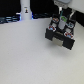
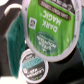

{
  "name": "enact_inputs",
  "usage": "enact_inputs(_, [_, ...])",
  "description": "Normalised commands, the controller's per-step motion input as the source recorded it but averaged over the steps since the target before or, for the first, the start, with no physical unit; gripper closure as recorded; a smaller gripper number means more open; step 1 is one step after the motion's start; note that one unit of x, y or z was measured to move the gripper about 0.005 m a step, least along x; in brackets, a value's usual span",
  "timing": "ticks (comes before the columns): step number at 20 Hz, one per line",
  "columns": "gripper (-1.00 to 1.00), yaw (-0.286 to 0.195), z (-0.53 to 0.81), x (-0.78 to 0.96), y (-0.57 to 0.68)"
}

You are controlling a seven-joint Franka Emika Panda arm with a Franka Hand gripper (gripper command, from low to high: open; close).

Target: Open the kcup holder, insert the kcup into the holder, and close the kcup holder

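Note:
The kcup holder (image 1: 59, 35) is a black box at the exterior view's right, standing open with compartments and pods showing inside. My gripper (image 1: 62, 18) hangs right over it. In the wrist view the kcup (image 2: 49, 25) fills most of the picture, its green "Dark Magic" lid very close to the camera, and the gripper (image 2: 48, 29) appears shut on it. The fingers themselves are partly hidden by the pod. Beneath it, another pod (image 2: 31, 63) with a white-rimmed dark and teal lid sits in a dark compartment of the holder (image 2: 65, 62).
A tall white bottle-like object with a blue base (image 1: 25, 10) stands at the back towards the exterior view's left. The white tabletop (image 1: 25, 55) stretches in front of and beside the holder. Dark clutter lines the back edge.

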Motion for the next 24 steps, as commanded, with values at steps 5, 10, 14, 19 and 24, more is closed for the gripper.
enact_inputs(5, [1.00, 0.022, -0.20, 0.04, 0.03])
enact_inputs(10, [1.00, 0.022, -0.17, 0.11, 0.08])
enact_inputs(14, [1.00, 0.033, -0.09, 0.12, 0.13])
enact_inputs(19, [-1.00, 0.051, 0.07, 0.11, 0.15])
enact_inputs(24, [-1.00, 0.078, 0.38, 0.20, 0.02])
